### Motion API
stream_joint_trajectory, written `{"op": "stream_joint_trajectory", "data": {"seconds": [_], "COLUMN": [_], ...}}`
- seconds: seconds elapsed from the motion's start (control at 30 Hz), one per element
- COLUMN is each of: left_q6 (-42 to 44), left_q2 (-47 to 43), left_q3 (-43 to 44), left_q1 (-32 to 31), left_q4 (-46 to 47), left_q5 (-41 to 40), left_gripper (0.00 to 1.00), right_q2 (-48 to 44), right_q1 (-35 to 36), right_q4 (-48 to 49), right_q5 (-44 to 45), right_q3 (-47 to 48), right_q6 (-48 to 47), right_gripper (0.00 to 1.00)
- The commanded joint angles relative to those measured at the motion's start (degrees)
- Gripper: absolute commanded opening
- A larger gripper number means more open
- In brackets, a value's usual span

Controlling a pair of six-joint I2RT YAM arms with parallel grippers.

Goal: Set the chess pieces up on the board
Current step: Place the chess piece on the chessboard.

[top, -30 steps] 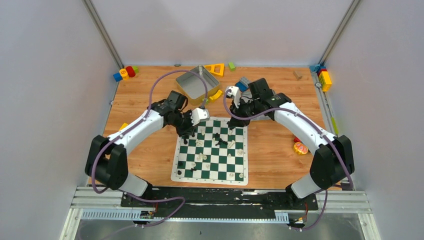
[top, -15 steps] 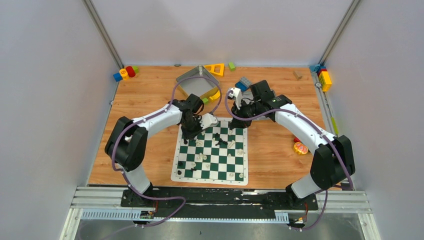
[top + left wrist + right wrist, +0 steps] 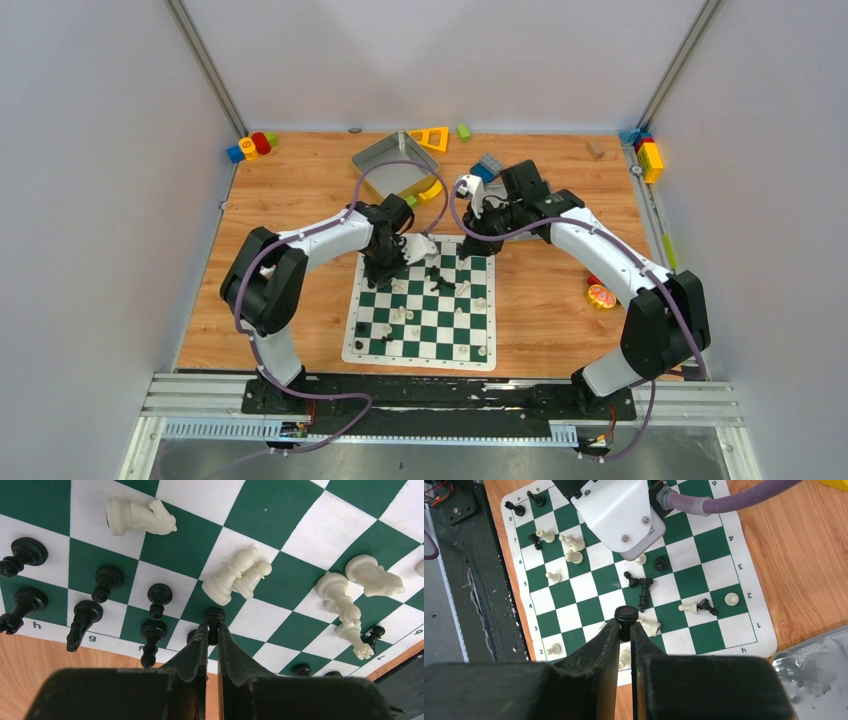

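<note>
Checked board [image 3: 418, 359] flat on wood-grain bench [image 3: 545, 310]. The left pincer [image 3: 212, 630] pinches a glossy black pawn [image 3: 214, 616] at the board's lettered edge, round base past the fingertips. The right pincer [image 3: 625, 628] pinches a black round-topped piece [image 3: 626, 613] above the board. A cream knight [image 3: 140, 517] lies toppled, long axis sideways, muzzle right.

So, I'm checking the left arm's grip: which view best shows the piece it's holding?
The left wrist view: the left gripper pinches the black piece, its round base clear against the board. In the top external view the left arm hides it; in the right wrist view that arm's white housing covers it.
</note>
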Motion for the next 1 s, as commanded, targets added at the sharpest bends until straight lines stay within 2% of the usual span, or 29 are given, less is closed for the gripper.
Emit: {"op": "stream_joint_trajectory", "data": {"seconds": [0.0,0.97], "left_q6": [-1.3,-1.4], "left_q2": [0.4,0.9], "left_q3": [2.9,3.9], "left_q1": [-0.6,-1.6], "left_q4": [-0.3,-2.2], "left_q5": [0.2,-1.1], "left_gripper": [0.02,0.06], "right_q2": [-1.5,-0.9], "right_q1": [-0.2,-0.2], "right_q4": [2.1,2.1], "right_q5": [-1.8,-1.7], "right_q3": [-0.3,-0.3], "right_q6": [0.1,0.0], "right_gripper": [0.01,0.01]}}
